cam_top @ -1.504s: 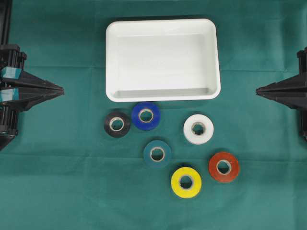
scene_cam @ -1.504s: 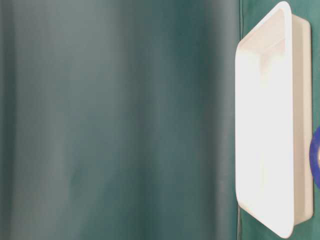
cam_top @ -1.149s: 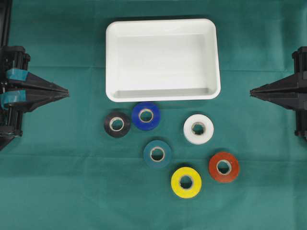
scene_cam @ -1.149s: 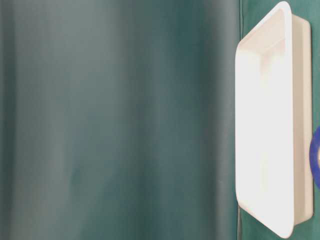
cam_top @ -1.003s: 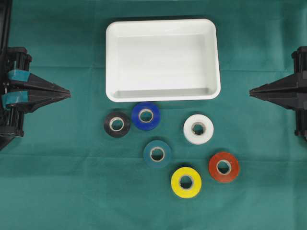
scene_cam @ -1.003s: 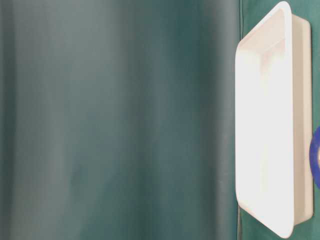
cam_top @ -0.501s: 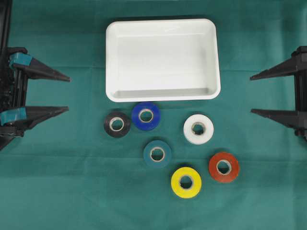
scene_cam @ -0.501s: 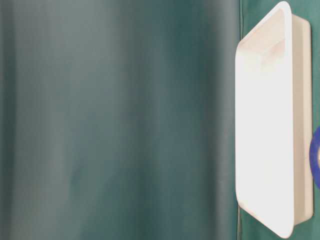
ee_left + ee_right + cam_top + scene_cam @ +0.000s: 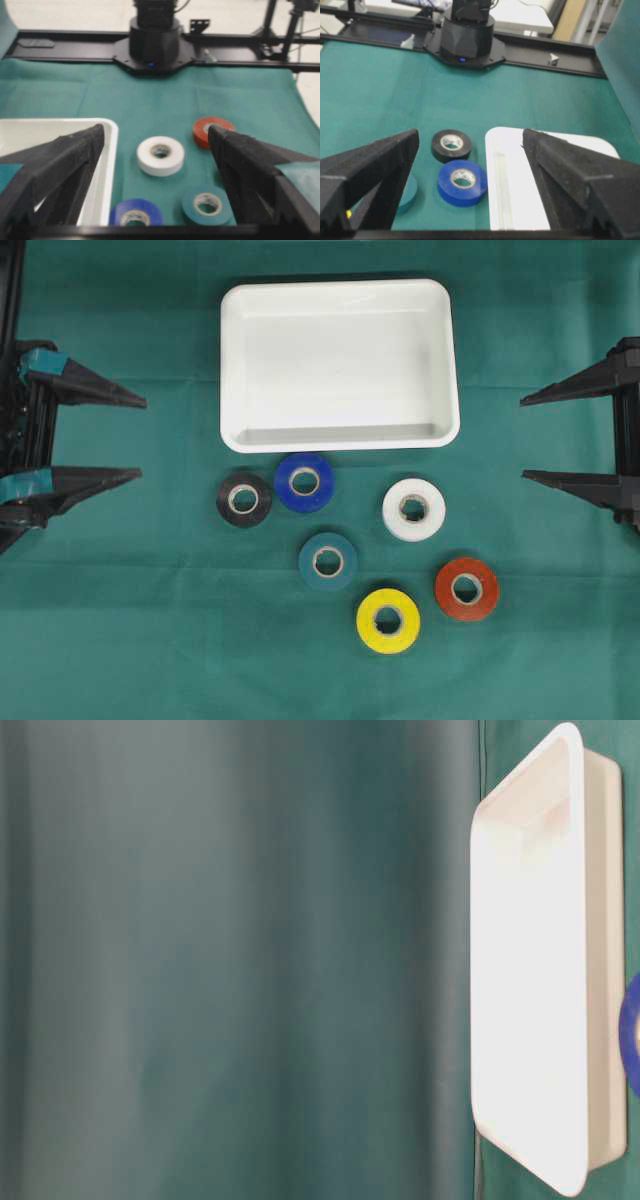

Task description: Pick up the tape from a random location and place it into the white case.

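The white case (image 9: 232, 360) lies empty at the top middle of the green cloth; its rim also shows in the table-level view (image 9: 600, 970), left wrist view (image 9: 107, 165) and right wrist view (image 9: 520, 175). Below it lie several tape rolls: black (image 9: 244, 500), blue (image 9: 304, 482), white (image 9: 414, 509), teal (image 9: 328, 561), yellow (image 9: 388, 621) and red (image 9: 466, 589). My left gripper (image 9: 140, 437) stands open at the left edge, apart from every roll. At the right edge my right gripper (image 9: 522, 438) is open too, holding nothing.
A green cloth (image 9: 130, 620) covers the table. Black arm bases stand at the far ends in the wrist views (image 9: 154, 40) (image 9: 466, 37). A black rail (image 9: 10, 290) runs along the upper left.
Both grippers have gone from shut to wide open where they stand. The rolls and the case have not moved.
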`<action>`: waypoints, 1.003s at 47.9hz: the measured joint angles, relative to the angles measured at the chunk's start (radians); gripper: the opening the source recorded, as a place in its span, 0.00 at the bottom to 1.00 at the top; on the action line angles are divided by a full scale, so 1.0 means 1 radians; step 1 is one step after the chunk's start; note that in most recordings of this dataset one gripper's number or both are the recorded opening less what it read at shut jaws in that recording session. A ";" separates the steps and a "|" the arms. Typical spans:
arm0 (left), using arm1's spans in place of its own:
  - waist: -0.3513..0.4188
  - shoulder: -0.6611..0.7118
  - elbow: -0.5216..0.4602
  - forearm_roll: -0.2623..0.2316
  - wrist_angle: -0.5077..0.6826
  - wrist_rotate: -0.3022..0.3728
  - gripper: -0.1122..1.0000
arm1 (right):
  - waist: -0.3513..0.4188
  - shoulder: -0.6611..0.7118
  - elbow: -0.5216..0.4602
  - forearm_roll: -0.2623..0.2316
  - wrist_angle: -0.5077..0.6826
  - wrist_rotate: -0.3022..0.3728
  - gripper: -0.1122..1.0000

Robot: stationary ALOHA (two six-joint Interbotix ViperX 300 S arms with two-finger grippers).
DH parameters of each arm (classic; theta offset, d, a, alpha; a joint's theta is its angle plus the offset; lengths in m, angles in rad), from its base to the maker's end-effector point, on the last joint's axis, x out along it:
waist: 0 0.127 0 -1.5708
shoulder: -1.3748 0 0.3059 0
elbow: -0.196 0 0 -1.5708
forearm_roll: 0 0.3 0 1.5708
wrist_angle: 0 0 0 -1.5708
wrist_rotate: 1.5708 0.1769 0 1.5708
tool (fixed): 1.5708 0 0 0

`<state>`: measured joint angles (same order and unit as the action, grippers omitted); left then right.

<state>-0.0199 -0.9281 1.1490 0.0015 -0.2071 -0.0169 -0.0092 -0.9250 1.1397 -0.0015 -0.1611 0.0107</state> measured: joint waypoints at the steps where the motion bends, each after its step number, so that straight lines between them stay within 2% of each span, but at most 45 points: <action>1: -0.005 0.000 0.000 -0.002 0.000 0.000 1.00 | 0.000 0.000 0.000 0.000 -0.002 0.000 0.93; 7: -0.032 0.006 0.000 -0.002 0.000 0.000 1.00 | 0.000 0.000 0.000 0.000 0.000 0.000 0.93; 29: -0.035 0.026 -0.009 -0.002 0.003 0.000 1.00 | 0.002 0.000 0.000 0.000 0.000 0.000 0.93; 48: -0.034 0.195 -0.098 -0.002 -0.009 0.005 1.00 | 0.000 0.000 -0.003 0.000 0.000 0.000 0.93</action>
<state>-0.0537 -0.7332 1.0508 0.0000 -0.2163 -0.0123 -0.0092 -0.9250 1.1367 -0.0015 -0.1611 0.0107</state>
